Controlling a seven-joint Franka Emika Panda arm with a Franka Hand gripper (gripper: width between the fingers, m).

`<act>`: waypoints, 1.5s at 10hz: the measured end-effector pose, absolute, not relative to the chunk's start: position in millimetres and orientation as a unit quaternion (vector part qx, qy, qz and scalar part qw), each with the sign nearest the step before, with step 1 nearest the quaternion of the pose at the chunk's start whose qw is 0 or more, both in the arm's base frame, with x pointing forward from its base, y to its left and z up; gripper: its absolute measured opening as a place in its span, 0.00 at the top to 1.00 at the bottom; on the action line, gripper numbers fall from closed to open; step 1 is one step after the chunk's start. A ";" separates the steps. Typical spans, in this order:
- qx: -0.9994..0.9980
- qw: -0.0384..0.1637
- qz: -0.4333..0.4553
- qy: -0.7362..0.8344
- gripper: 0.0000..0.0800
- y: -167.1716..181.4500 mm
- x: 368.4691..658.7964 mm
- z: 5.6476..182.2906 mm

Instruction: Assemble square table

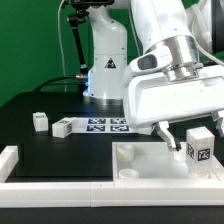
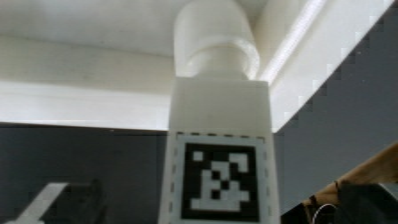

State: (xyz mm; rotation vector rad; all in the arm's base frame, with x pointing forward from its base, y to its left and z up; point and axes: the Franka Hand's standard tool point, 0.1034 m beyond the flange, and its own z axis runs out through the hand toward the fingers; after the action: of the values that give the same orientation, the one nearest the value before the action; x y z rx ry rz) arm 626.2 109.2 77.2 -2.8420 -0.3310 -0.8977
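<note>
One large white plastic square tray-like table top (image 1: 150, 160) with a raised rim dominates the black table, and every other place is best given from it. Rigid and light by the look of it, the top would be awkward to pinch anywhere but its rim, so it is better left lying flat as the base. Above its near corner, toward the exterior view's right, hangs the gripper (image 1: 183, 143), jaws spread wide and gripping nothing. Between them, upright on the top, stands a small white tagged block leg (image 1: 199, 146); the wrist view shows its tag and a rounded peg (image 2: 217, 45) on one end. Two more small white tagged block legs (image 1: 40, 121) (image 1: 62, 127) lie well apart from the top. These legs seem stiff, light and smooth, best gripped across flat opposite faces.
</note>
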 end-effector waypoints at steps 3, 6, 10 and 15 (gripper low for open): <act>-0.958 0.099 -0.244 -0.114 0.19 105.1 641.0 102.3; -0.973 0.140 -0.155 -0.098 0.19 117.1 649.0 104.5; -0.980 0.167 -0.029 -0.105 0.19 128.8 641.2 108.7; -0.992 0.128 -0.004 -0.019 0.19 122.6 643.4 101.9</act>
State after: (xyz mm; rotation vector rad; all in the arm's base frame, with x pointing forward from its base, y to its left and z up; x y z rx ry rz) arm 643.4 122.6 101.9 -2.8840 -0.0549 -0.0107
